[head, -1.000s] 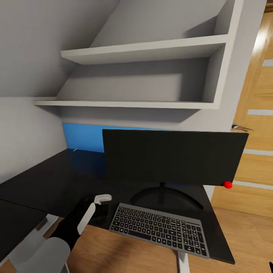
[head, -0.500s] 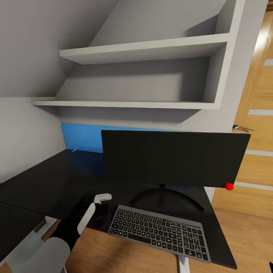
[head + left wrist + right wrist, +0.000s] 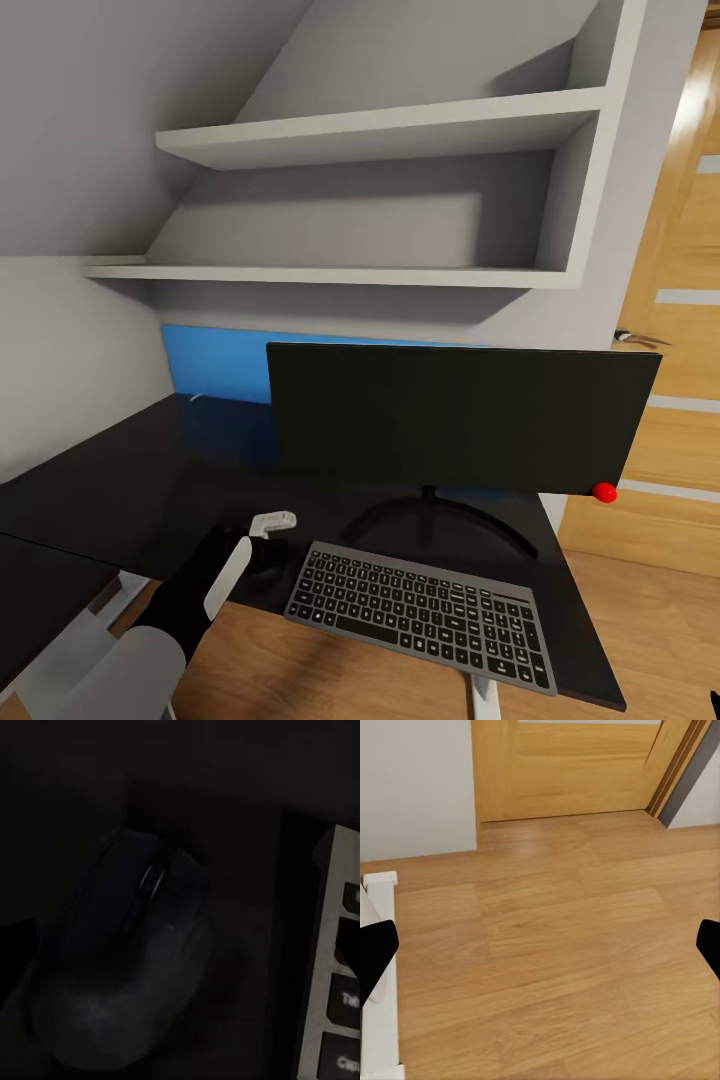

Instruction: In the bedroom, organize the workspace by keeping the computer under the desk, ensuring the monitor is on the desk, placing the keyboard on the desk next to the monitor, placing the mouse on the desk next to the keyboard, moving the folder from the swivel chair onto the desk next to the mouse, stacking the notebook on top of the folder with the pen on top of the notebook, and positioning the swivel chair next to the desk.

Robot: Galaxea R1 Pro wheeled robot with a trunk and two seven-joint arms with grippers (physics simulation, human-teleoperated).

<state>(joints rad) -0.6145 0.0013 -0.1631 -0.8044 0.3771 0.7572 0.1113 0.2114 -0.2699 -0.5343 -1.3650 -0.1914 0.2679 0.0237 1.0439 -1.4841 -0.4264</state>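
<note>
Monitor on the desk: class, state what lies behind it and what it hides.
Behind the monitor runs a blue panel under grey wall and white shelves. The screen covers most of that panel, so anything behind it cannot be seen.

Left arm: extends from the lower left of the head view forward and to the right, grey upper segment, black forearm with a white side panel. Left gripper (image 3: 266,535): positioned at the arm's far end, white wrist piece facing up, fingers pointing downward; jaw spacing cannot be determined.

Right gripper (image 3: 540,949): two black fingertips (image 3: 375,952) appear at opposite edges of the right wrist view, spread wide apart with nothing between them.
</note>
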